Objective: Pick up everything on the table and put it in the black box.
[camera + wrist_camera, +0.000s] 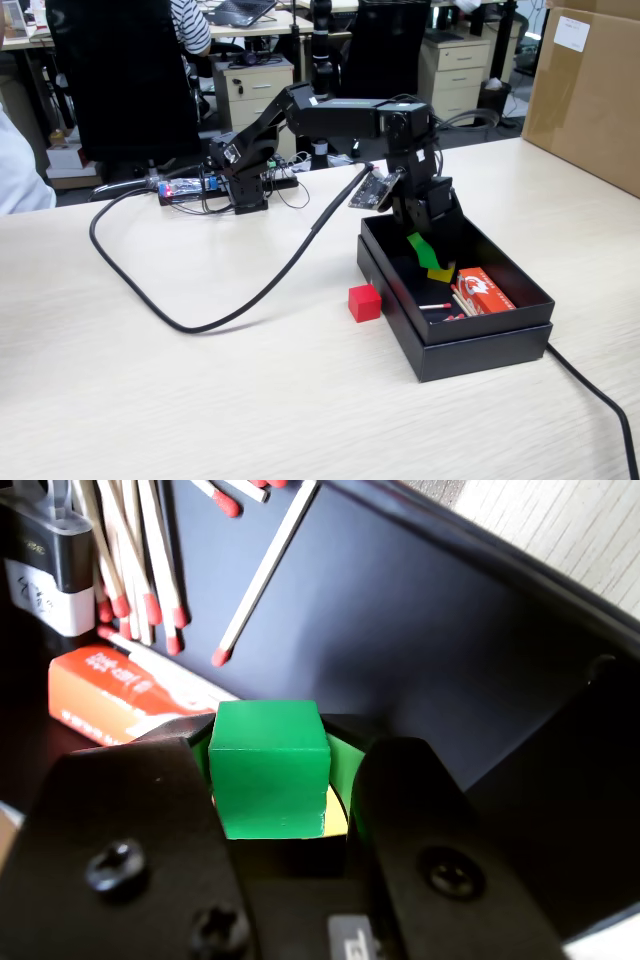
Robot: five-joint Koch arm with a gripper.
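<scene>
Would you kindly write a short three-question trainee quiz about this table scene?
1. True or false: the small red cube lies inside the shallow matte black cardboard box.
2. Which cube sits between the jaws of the black gripper: A yellow, B green, C red?
3. Fill in: the red-and-white matchbox lies ___ the box.

Key: 1 false, it stands on the pale wood-grain table beside the box; 2 B, the small green cube; 3 inside.
</scene>
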